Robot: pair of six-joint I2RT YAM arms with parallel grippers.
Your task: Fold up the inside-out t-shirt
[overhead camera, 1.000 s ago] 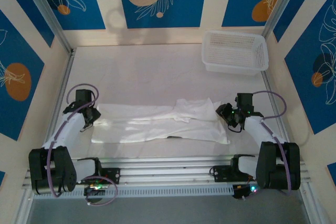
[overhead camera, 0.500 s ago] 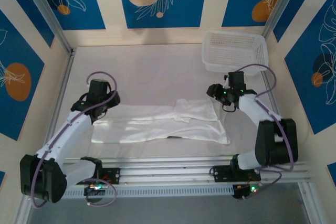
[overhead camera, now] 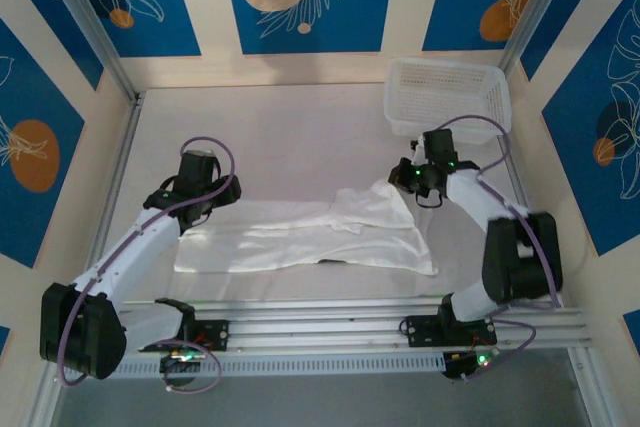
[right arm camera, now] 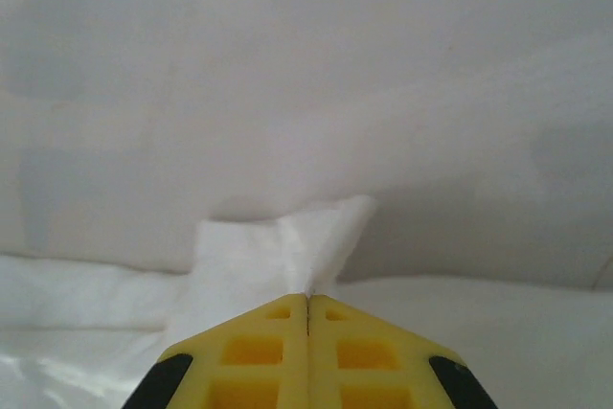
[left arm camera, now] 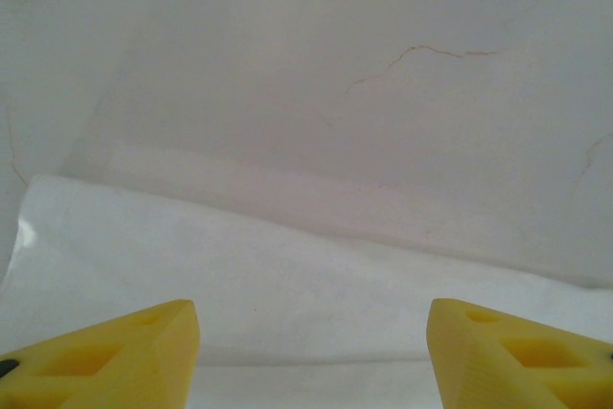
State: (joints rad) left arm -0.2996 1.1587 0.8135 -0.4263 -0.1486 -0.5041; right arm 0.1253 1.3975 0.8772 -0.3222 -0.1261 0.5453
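The inside-out t-shirt [overhead camera: 300, 239] lies flat as a long white strip across the near half of the table, with a small dark tag [overhead camera: 333, 263] at its near edge. My left gripper [overhead camera: 198, 209] hovers over the shirt's far left edge. Its yellow fingers [left arm camera: 115, 356] stand wide apart with only cloth [left arm camera: 287, 275] below them. My right gripper [overhead camera: 405, 183] is at the shirt's far right corner. In the right wrist view that gripper [right arm camera: 306, 299] is shut, pinching a raised fold of the white cloth [right arm camera: 278, 246] at its tips.
A white mesh basket [overhead camera: 448, 97] stands at the back right, just behind the right arm. Bare table [overhead camera: 290, 142] stretches behind the shirt. Blue patterned walls close in on three sides, and a metal rail [overhead camera: 320, 322] runs along the near edge.
Both arms have swung from the shirt's side ends to its far edge. The right gripper was open and has shut on the far right corner. The left gripper has opened wider.
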